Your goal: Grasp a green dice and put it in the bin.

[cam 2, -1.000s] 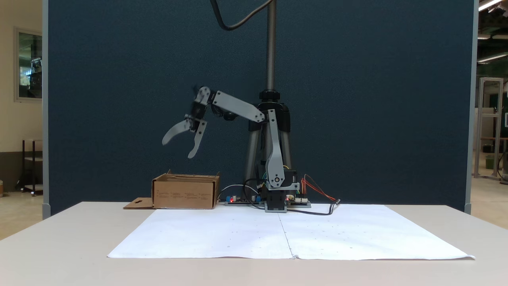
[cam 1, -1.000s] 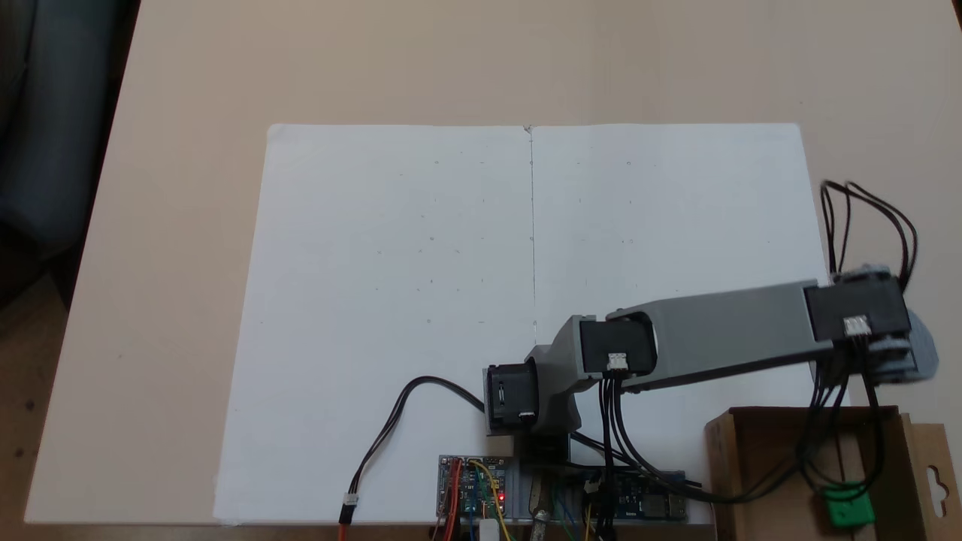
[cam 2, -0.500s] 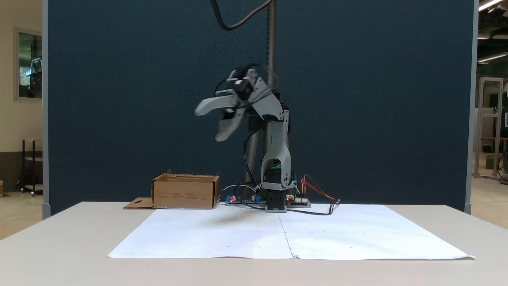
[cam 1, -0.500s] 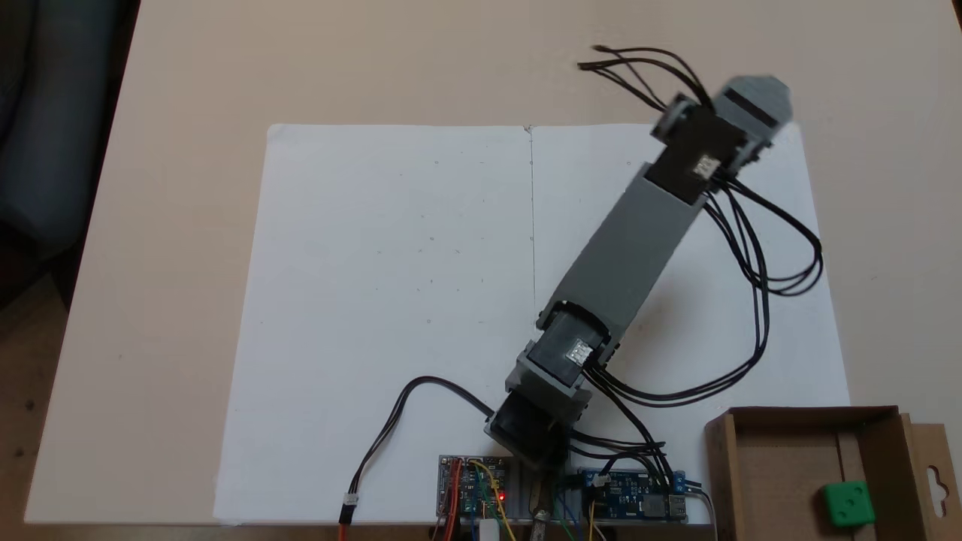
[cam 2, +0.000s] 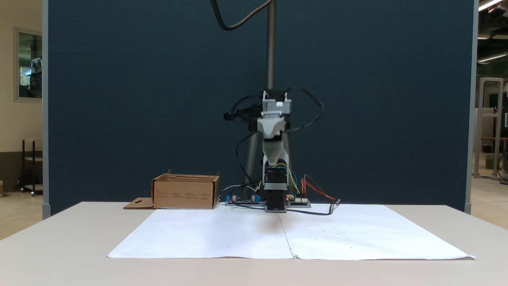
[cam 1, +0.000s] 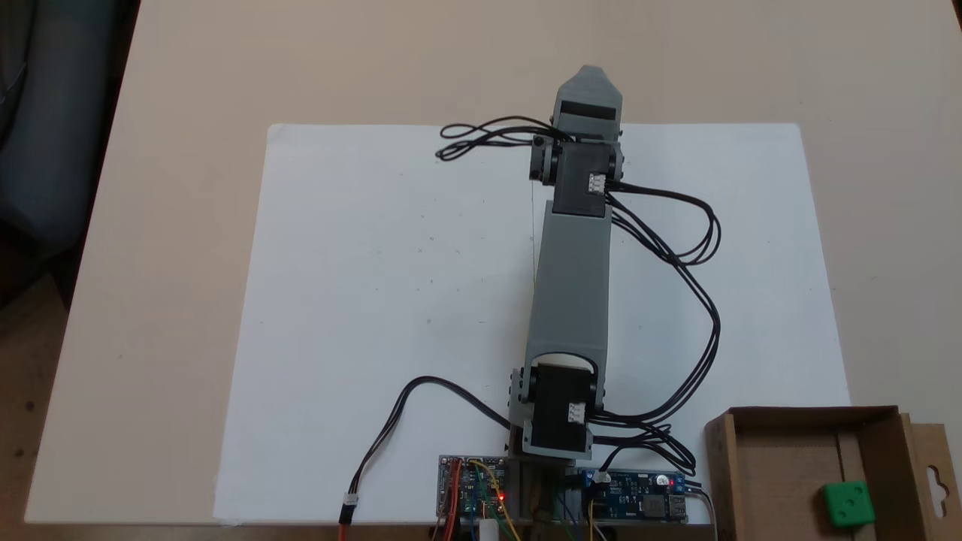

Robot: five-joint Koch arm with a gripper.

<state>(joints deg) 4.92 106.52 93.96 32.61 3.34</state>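
One gripper [cam 1: 588, 81], upper centre of the top-down fixed view, hangs above the far edge of the paper; its jaws line up one behind the other toward the front camera [cam 2: 272, 159], so whether they are apart cannot be told. One arm [cam 1: 569, 285]. Two white paper sheets [cam 1: 391, 300] lie side by side on the surface [cam 1: 173, 188]. Lower right: one bin [cam 1: 759, 481], holding one green dice [cam 1: 848, 503]. Print on the bin's wall [cam 2: 182, 195] is illegible.
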